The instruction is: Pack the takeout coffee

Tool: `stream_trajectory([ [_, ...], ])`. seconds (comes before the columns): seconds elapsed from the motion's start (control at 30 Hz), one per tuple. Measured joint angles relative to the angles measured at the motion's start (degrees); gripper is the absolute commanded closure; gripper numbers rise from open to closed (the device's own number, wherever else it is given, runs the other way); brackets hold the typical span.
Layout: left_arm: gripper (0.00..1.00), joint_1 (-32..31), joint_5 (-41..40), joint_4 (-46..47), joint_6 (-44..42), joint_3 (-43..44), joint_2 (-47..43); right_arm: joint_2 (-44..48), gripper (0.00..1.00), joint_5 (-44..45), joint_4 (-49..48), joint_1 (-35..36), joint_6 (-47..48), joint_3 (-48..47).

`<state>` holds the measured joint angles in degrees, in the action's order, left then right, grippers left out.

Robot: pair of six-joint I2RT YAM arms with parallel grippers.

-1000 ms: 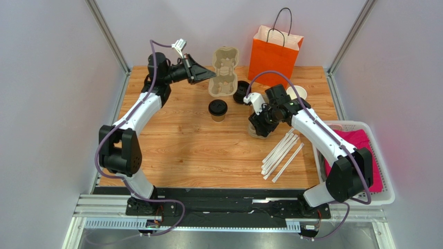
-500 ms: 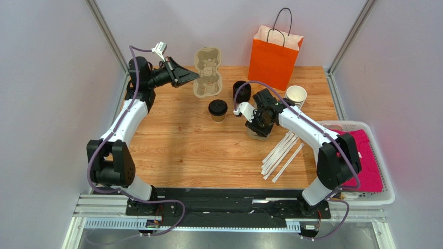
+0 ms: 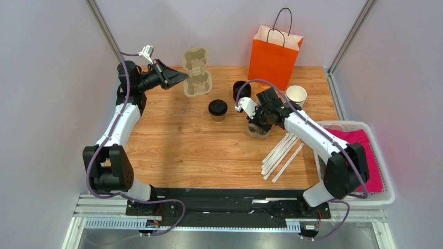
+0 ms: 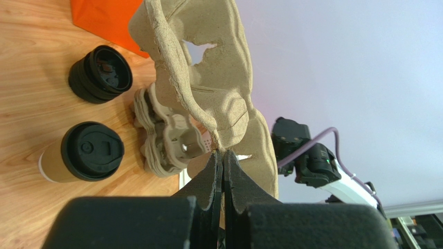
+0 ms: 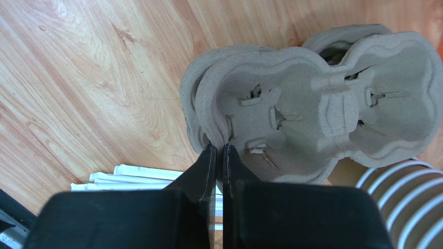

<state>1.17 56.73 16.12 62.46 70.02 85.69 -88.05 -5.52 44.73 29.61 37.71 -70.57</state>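
This is a robotics lab test cell. Plain pale walls (image 3: 47, 104) framed by bare metal posts (image 3: 106, 33) box in a wooden surface (image 3: 182, 150). Two robot arms (image 3: 125, 116) are bolted to a black rail (image 3: 229, 207) at its near edge. A lidded coffee cup (image 3: 218, 110) and an orange paper bag (image 3: 273, 59) stand on it.

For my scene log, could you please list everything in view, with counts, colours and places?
takeout coffee: one, tan cup with black lid, table centre
lifted carrier: one, tan pulp, held up at far left
carrier stack: one, tan pulp, right of the coffee
lid stack: one, black, beyond the coffee
cup stack: one, white inside, beside the bag
paper bag: one, orange, far edge
straws: several, white, near right
basket: one, white, right edge
cloth: one, pink, in the basket
table: one, wood
left end effector: shut on lifted carrier
right end effector: shut on carrier stack
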Motion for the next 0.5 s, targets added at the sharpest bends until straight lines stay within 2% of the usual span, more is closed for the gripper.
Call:
stream_trajectory([
  [0.13,1.00,1.3,0.0,0.0,0.0,-2.1,-0.9,4.4,1.00,0.0,-3.3,0.0,-0.4,3.1],
  [0.5,1.00,4.0,0.2,0.0,0.2,-6.1,-2.8,4.8,1.00,-1.0,-9.1,0.0,-1.7,9.9],
])
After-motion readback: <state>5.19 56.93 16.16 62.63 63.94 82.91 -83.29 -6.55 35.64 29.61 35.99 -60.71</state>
